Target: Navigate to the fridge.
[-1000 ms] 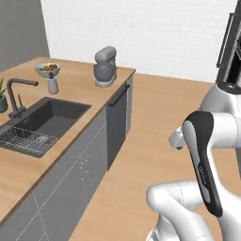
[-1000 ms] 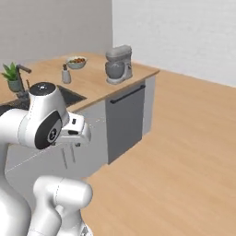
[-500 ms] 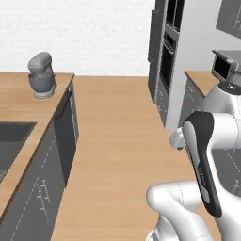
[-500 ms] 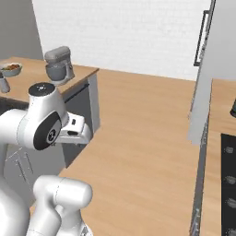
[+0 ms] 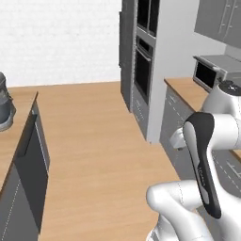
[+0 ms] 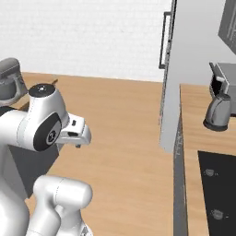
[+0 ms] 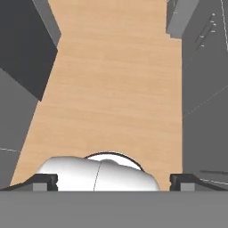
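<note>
Beyond the oven column, the fridge (image 5: 125, 52) shows as a tall dark-grey unit, seen nearly edge-on at the far end of the right-hand row. A long dark vertical bar handle (image 6: 166, 41) sticks out past the column's edge. My gripper (image 7: 113, 180) hangs folded close in front of my body, open, with its two fingertips (image 7: 44, 180) far apart and nothing between them. It points down at the wooden floor. The hand also shows as a white block (image 6: 76, 133) beside the arm's shoulder, and at the arm's left side (image 5: 176, 139).
The grey oven column (image 5: 148, 61) with black glass fronts stands right of centre. A counter to its right carries a microwave (image 5: 209, 70), a kettle (image 6: 217, 110) and a black cooktop (image 6: 219, 193). On the left are a stand mixer (image 5: 4, 106) and a dark dishwasher panel (image 5: 29, 155). Open wooden floor (image 5: 94, 141) lies between.
The whole picture has swung to the right as the base turned: the sink counter has slid out on the left, and the oven column and right-hand counter have come in. The arm holds its pose.
</note>
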Robot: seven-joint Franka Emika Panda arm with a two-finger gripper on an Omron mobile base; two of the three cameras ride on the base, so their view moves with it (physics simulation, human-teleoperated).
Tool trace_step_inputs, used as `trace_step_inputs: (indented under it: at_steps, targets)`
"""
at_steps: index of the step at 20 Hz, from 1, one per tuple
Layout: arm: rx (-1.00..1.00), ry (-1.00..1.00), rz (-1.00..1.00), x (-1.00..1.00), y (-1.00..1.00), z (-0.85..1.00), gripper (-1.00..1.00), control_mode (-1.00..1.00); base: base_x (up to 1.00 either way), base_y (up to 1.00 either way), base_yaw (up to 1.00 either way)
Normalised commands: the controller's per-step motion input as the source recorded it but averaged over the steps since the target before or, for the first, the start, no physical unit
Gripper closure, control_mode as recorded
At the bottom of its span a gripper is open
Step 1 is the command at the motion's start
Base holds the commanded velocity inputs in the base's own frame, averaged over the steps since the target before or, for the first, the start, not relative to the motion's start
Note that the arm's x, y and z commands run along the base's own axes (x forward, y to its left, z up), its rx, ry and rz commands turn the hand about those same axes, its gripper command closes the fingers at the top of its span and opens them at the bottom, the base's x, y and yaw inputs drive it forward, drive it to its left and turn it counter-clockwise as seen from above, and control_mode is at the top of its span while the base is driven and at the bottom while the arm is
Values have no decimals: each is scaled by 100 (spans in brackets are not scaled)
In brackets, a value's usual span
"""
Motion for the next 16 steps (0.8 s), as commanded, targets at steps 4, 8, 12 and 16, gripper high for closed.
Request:
trace_step_inputs:
  at_steps: [4,8,12,16]
  targets:
    - [0,0,0,0,0,0,-100,100,100,25,-30]
    - [0,0,0,0,0,0,-100,100,100,39,-26]
    - [0,0,0,0,0,0,-100,100,100,50,-21]
    - [0,0,0,0,0,0,-100,100,100,58,-16]
